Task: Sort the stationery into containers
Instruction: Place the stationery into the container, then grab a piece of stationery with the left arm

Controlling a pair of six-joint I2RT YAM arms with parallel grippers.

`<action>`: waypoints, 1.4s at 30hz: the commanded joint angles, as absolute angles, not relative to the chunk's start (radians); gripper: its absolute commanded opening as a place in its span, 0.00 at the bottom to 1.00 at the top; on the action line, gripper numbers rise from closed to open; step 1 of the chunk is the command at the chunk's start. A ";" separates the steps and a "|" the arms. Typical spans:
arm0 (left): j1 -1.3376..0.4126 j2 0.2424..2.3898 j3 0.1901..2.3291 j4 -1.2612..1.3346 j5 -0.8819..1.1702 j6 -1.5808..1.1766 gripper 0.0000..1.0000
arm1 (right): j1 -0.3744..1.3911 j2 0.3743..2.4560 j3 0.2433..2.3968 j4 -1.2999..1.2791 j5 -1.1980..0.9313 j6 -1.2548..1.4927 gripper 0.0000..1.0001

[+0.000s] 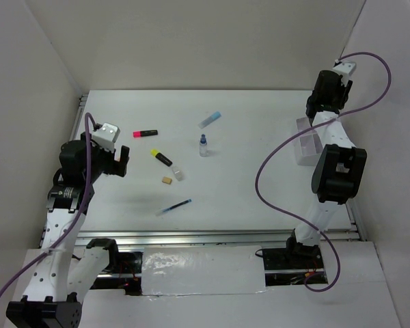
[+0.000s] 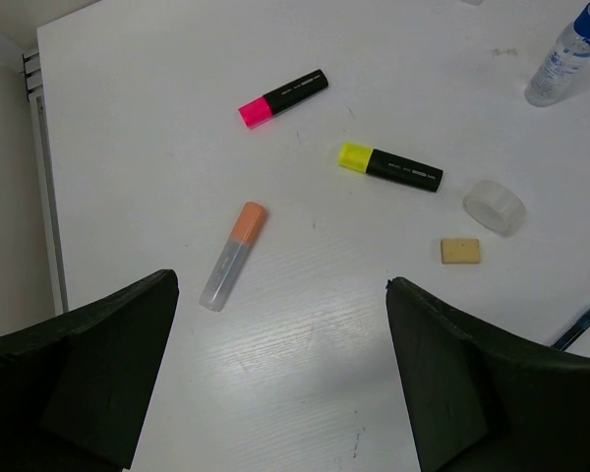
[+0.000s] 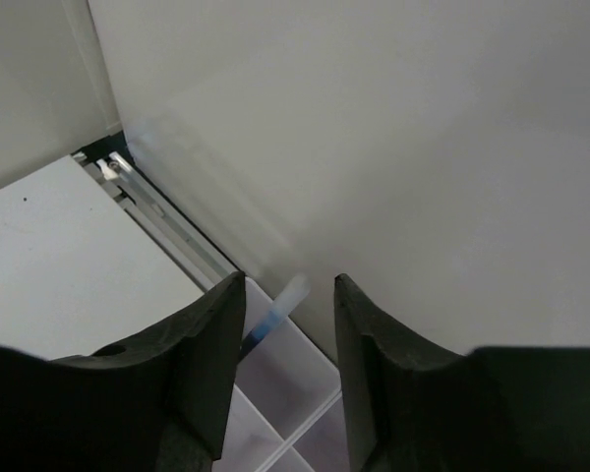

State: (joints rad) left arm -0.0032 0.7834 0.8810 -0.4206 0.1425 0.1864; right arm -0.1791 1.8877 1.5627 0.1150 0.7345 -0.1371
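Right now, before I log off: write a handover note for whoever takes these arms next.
Left gripper: open, empty, above the table near the orange-capped tube.
Right gripper: open, over the organiser tray. A blue pen slants below its fingers at the tray; I cannot tell if it has settled.
Loose on the table: pink highlighter, yellow highlighter, eraser, clear ring, second blue pen, small bottle, blue-capped tube.
Done: one pen at most. Left: all the rest.
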 commanded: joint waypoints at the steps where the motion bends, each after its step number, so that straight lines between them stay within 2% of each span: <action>1: -0.003 0.772 0.890 -0.403 0.153 0.219 0.99 | -0.172 1.879 1.571 0.151 0.730 -0.101 0.49; 3: -0.003 0.767 0.890 -0.413 0.176 0.235 0.99 | -0.166 1.853 1.562 0.137 0.709 -0.100 0.53; 5: -0.003 0.764 0.899 -0.439 0.210 0.285 0.99 | -0.155 1.820 1.552 0.123 0.678 -0.107 0.52; 6: -0.003 0.767 0.907 -0.513 0.313 0.337 0.99 | -0.150 1.807 1.562 0.095 0.660 -0.103 0.51; 9: -0.003 0.782 0.960 -0.697 0.503 0.587 0.99 | -0.144 1.706 1.574 -0.119 0.484 -0.045 0.48; 10: -0.005 0.785 0.968 -0.786 0.555 0.625 0.97 | -0.146 1.674 1.568 -0.227 0.343 -0.037 0.49; 14: -0.014 0.821 0.936 -0.903 0.542 0.767 0.92 | -0.137 1.484 1.482 -0.397 0.076 -0.028 0.55; 20: -0.130 0.865 0.850 -0.862 0.444 0.759 0.89 | -0.106 1.312 1.284 -0.534 -0.122 -0.006 0.65; 22: -0.199 0.887 0.824 -0.839 0.404 0.715 0.87 | -0.095 1.281 1.246 -0.552 -0.150 -0.009 0.69; 25: -0.457 0.939 0.795 -0.770 0.287 0.610 0.84 | -0.080 1.240 1.192 -0.565 -0.166 -0.009 0.70; 27: -0.566 0.957 0.773 -0.691 0.181 0.522 0.84 | -0.078 1.223 1.187 -0.584 -0.178 -0.012 0.69; 35: -0.710 1.238 0.871 -0.560 0.052 0.281 0.76 | -0.081 1.177 1.220 -0.652 -0.150 -0.041 0.69; 42: -0.793 1.420 0.960 -0.494 0.090 0.227 0.74 | -0.083 1.163 1.213 -0.680 -0.143 -0.044 0.69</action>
State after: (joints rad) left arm -0.7605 1.3861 0.9081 -0.5510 0.0906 0.2836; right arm -0.0830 1.1900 1.1801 -0.6411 -0.1459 -0.0345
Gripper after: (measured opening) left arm 0.745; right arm 0.693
